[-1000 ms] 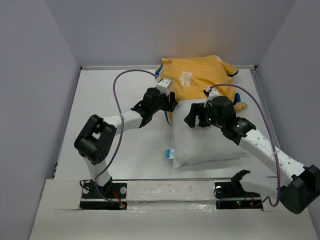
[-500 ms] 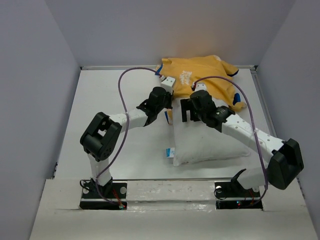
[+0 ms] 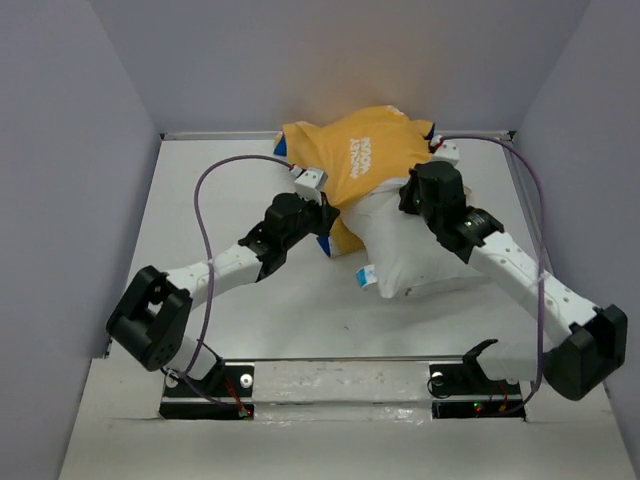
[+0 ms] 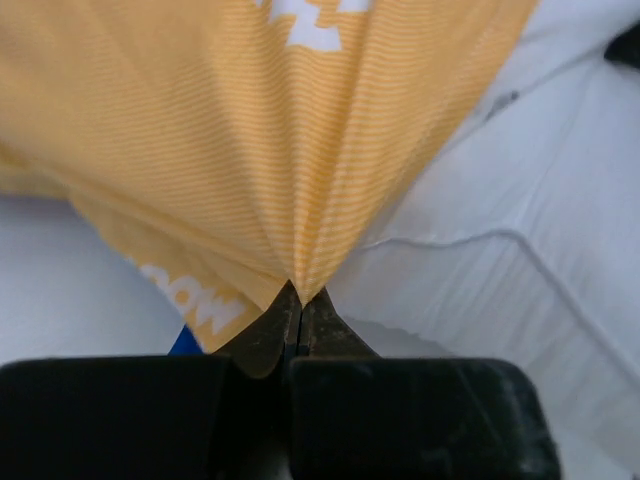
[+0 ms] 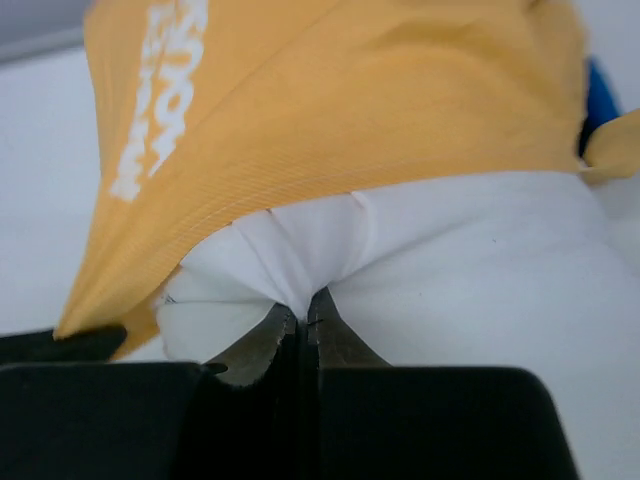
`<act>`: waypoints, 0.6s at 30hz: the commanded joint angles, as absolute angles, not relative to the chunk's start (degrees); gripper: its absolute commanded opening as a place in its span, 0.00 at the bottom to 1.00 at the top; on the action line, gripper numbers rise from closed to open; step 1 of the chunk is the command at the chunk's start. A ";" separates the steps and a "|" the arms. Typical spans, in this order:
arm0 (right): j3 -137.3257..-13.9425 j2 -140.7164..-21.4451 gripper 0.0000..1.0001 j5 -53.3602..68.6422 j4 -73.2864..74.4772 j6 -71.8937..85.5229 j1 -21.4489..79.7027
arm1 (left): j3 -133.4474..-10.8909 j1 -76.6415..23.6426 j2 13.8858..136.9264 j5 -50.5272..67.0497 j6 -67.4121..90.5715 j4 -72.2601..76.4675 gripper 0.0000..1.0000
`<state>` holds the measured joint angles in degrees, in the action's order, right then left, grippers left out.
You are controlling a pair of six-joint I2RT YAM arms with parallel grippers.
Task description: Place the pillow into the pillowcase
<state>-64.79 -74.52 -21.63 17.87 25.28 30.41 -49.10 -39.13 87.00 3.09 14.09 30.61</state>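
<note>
We look down on a white surface. The mustard-yellow pillowcase is bunched at its far edge and draped over the far end of the white pillow. The pillow's near end, with a small blue tag, lies bare on the surface. Our left hand is pressed together on a fold of the yellow pillowcase at its near left edge. Our right hand pinches a pucker of the pillow's white fabric just below the pillowcase's hem.
</note>
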 commanded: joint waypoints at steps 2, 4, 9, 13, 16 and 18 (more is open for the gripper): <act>-67.42 -63.37 0.00 -37.45 -10.18 23.03 30.67 | -46.32 -39.03 74.01 13.61 19.95 31.74 0.00; -65.75 -68.43 0.00 -37.26 -12.12 22.77 35.22 | -47.54 -37.80 72.86 16.16 20.56 30.24 0.00; -65.92 -89.36 0.00 -35.52 -10.81 31.18 41.39 | -53.17 -37.35 75.14 23.71 23.37 29.27 0.00; -72.13 -99.20 0.00 -35.67 -11.27 30.85 42.98 | -52.30 -37.09 73.58 26.11 26.35 30.58 0.00; -77.41 -102.82 0.00 -35.51 -11.16 28.83 42.98 | -47.56 -36.91 68.83 22.78 27.51 31.47 0.00; -79.01 -102.83 0.00 -34.37 -10.99 27.69 42.98 | -42.73 -36.74 63.92 13.66 26.98 27.88 0.00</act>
<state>-71.29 -102.45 -35.81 -4.25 26.92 42.48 -46.78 -34.72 74.89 14.26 23.24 22.79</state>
